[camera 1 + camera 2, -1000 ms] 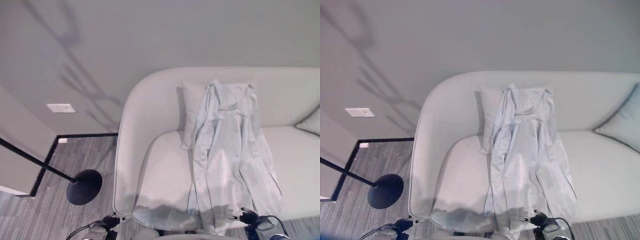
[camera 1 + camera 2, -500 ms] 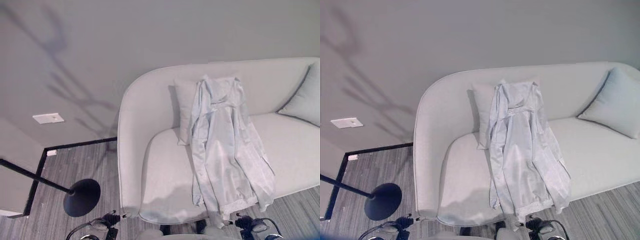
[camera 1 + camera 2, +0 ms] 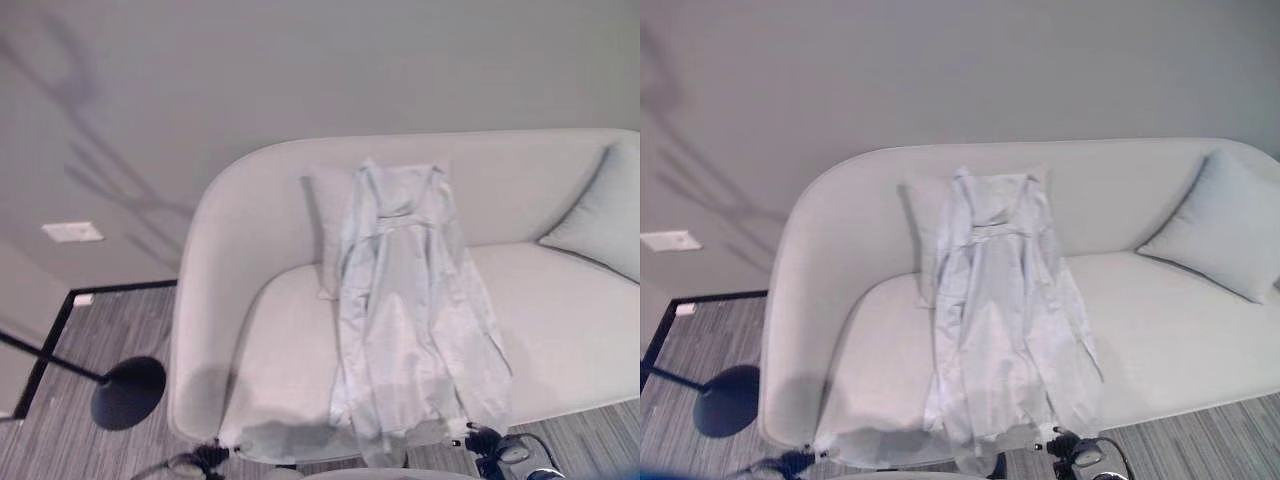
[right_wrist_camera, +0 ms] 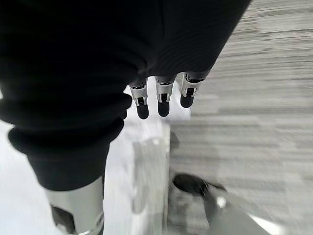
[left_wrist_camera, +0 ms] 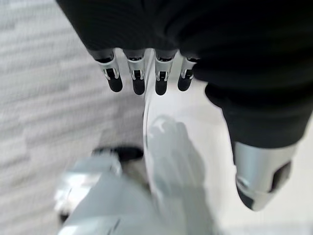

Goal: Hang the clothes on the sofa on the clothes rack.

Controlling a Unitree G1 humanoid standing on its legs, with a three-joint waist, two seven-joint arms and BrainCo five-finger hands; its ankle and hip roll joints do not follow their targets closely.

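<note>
A pale blue shirt (image 3: 415, 310) lies spread over the light grey sofa (image 3: 215, 300). Its collar leans on a back cushion (image 3: 322, 225), and its hem hangs over the seat's front edge. The clothes rack stands on the floor left of the sofa, showing as a black round base (image 3: 127, 392) and a slanting black pole (image 3: 50, 358). In the left wrist view my left hand (image 5: 138, 81) hangs over the floor with straight fingers and nothing in it. In the right wrist view my right hand (image 4: 164, 102) hangs the same way, empty, thumb apart.
A second grey cushion (image 3: 600, 220) leans at the sofa's right end. A grey wall with a white plate (image 3: 70, 232) rises behind. Grey striped floor (image 3: 60, 440) lies around the rack's base and in front of the sofa.
The whole picture has shifted, so the camera moved; the sofa and shirt now sit further left in view. The shirt, sofa and rack themselves have not moved.
</note>
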